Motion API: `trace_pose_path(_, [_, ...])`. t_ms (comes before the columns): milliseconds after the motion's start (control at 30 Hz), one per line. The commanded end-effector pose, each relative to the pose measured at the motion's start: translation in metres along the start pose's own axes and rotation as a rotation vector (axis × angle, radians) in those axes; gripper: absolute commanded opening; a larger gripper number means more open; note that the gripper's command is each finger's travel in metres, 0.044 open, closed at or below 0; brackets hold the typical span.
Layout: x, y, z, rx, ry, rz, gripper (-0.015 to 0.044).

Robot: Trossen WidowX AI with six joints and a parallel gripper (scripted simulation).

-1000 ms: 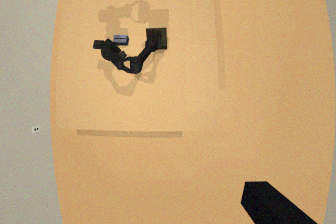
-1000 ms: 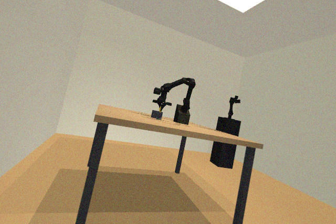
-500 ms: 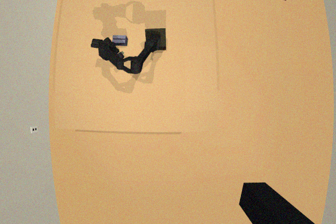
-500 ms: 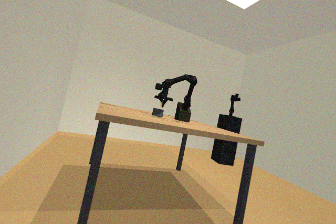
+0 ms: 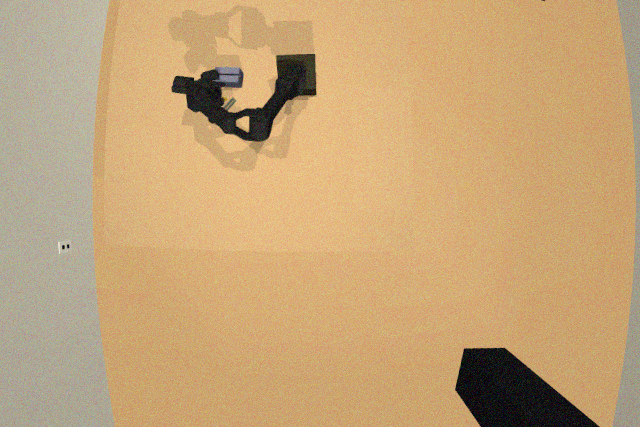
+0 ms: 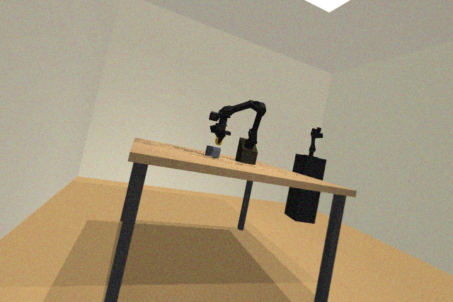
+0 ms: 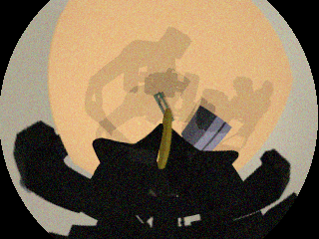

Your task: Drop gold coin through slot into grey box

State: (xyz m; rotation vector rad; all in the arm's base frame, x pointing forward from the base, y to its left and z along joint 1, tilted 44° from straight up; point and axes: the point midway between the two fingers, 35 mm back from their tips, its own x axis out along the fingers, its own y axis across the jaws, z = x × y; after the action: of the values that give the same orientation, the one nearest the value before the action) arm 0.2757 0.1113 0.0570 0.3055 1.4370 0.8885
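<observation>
- A gold coin (image 7: 165, 138) is seen clamped edge-on between the closed fingers of the black gripper (image 7: 161, 159), at the centre of the wrist view, its thin rim running up from the dark gripper body toward the middle of the frame.
- In the exterior view, the coin (image 6: 219, 141) is shown as a small yellow disc hanging under the gripper (image 6: 219, 136), held in the air just above and slightly right of the grey box (image 6: 212, 151), at mid-frame.
- The box is pictured resting on the wooden table (image 6: 175, 155), left of the arm's dark base block (image 6: 245, 155); no contact between coin and box can be made out.
- From the top view, the box (image 5: 229, 76) is found in the upper left of the frame, partly covered by the arm's wrist, with the base block (image 5: 297, 73) to its right.
- In the wrist view, the box (image 7: 207, 129) is seen just right of the coin's edge, with a dark line across its lid; whether that line is the slot cannot be told.
- A small greenish object (image 5: 230, 102), which may be the holder, is glimpsed beside the forearm in the top view.
</observation>
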Motion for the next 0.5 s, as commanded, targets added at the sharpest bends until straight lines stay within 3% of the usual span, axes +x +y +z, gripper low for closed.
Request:
trace_pose_path(0, [-0.0013, 0.0019, 0.0021, 0.131, -0.002, -0.003, 0.0])
trace_pose_path(200, [-0.0016, 0.0037, 0.0037, 0.305, -0.002, -0.002, 0.0])
trace_pose_path(467, [-0.0017, -0.0002, 0.0033, 0.31, -0.002, -0.004, 0.0])
